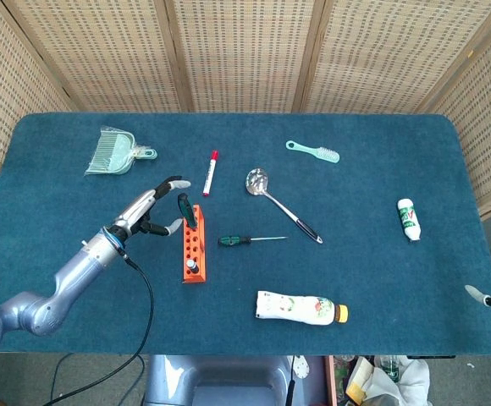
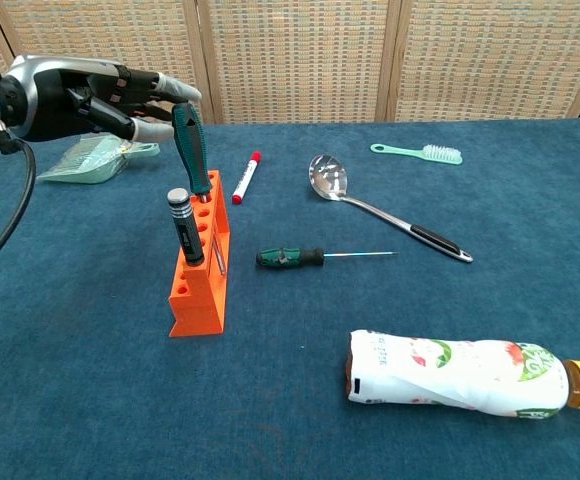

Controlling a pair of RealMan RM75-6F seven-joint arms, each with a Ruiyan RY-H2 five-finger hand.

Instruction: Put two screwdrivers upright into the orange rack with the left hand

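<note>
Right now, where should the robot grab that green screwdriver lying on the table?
Probably by its thick green-and-black handle, coming down from above with the left hand. The screwdriver lies flat with open cloth all round, and its thin shaft gives little to grip.

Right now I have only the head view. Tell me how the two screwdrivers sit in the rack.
Observer: In the chest view, the green-handled screwdriver stands in the far end of the orange rack, with its top tilted toward the left hand.
Operator: Report the other one.
Observer: The black-handled screwdriver stands in a nearer hole, tilted slightly the same way.
Operator: Check my left hand.
Observer: Its fingers are spread beside the top of the green handle, not wrapped around it.
</note>
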